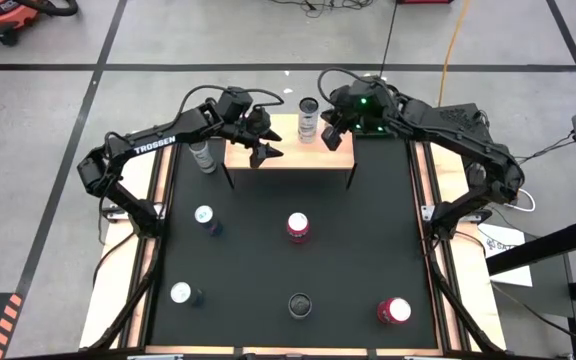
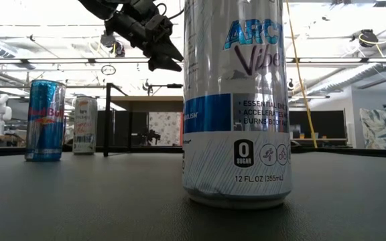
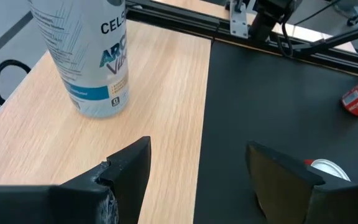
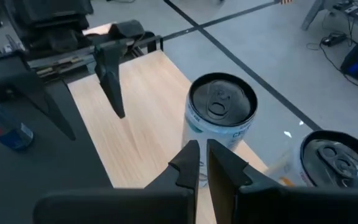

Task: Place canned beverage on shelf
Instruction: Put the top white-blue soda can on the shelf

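Note:
The shelf (image 1: 290, 158), a light-wood board on thin black legs, stands at the table's far middle. A white and blue can (image 1: 308, 122) stands upright on its far edge, also seen in the left wrist view as the can (image 3: 92, 56) and in the right wrist view as the can (image 4: 221, 118). My left gripper (image 1: 265, 151) hangs open above the shelf's left part with nothing between its fingers. My right gripper (image 4: 199, 155) is shut just right of the can, a narrow gap apart in the high view. A second can top (image 4: 335, 165) shows beside it; its base is hidden.
A can (image 1: 205, 156) stands left of the shelf. On the black table stand several more: a blue can (image 1: 206, 219), a red can (image 1: 298, 227), one at near left (image 1: 181, 294), one at near middle (image 1: 300, 304), a red one at near right (image 1: 393, 311).

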Motion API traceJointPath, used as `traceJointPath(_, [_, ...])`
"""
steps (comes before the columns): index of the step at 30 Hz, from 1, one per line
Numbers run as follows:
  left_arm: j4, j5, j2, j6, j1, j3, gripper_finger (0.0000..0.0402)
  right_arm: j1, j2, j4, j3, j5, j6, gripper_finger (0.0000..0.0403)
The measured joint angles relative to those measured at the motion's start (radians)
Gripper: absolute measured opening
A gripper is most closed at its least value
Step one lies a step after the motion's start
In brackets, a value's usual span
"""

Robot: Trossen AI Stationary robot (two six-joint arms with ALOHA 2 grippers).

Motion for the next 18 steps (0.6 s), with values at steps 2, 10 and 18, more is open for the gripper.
traceJointPath(2, [0.001, 0.000, 0.000, 0.000, 0.000, 0.000, 0.0257, -0.001, 0.006, -0.004, 0.000, -0.001, -0.001, 0.0013])
traceJointPath(10, [0.005, 0.000, 0.000, 0.000, 0.000, 0.000, 0.0257, 0.000, 0.088, 0.034, 0.000, -0.001, 0.003, 0.0013])
traceJointPath(18, [0.005, 0.000, 0.000, 0.001, 0.000, 0.000, 0.0257, -0.002, 0.109, 0.073, 0.000, 0.000, 0.003, 0.0013])
